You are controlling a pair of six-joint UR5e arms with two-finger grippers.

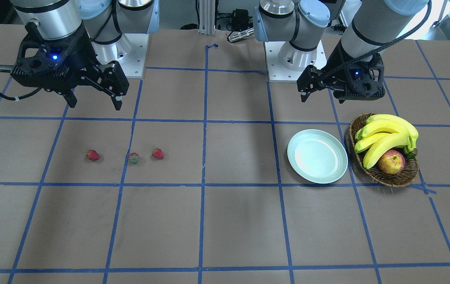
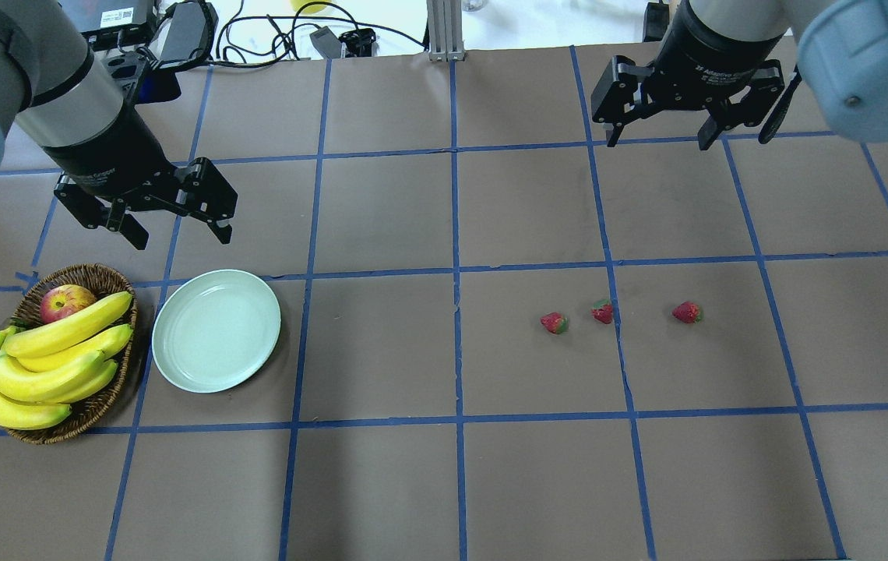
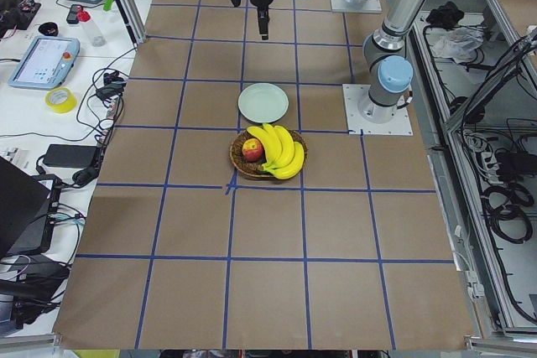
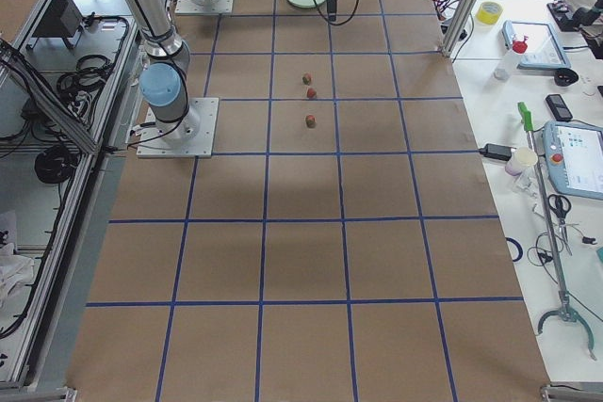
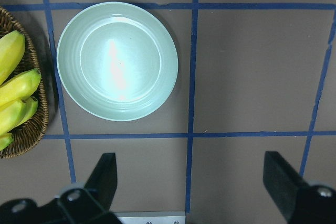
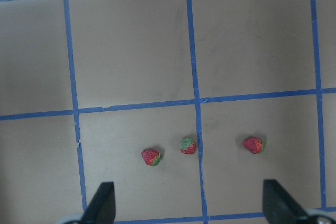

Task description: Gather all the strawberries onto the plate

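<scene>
Three small red strawberries lie in a row on the brown table: one (image 1: 93, 155), one with more green (image 1: 133, 158), and one (image 1: 158, 154). They also show in the overhead view (image 2: 554, 322) (image 2: 603, 312) (image 2: 687, 312) and in the right wrist view (image 6: 150, 157) (image 6: 188, 145) (image 6: 253, 145). The pale mint plate (image 1: 317, 156) (image 2: 216, 329) (image 5: 117, 60) is empty. My right gripper (image 1: 95, 105) (image 2: 658, 142) (image 6: 189, 205) hangs open and empty, high above the strawberries. My left gripper (image 1: 322, 99) (image 2: 179, 234) (image 5: 191, 182) hangs open and empty near the plate.
A brown wicker basket (image 1: 383, 180) (image 2: 86, 273) with bananas (image 1: 385, 136) and a red-yellow apple (image 1: 391, 162) stands right beside the plate, on its side away from the strawberries. Blue tape lines grid the table. Both robot bases stand at the table's far edge in the front-facing view.
</scene>
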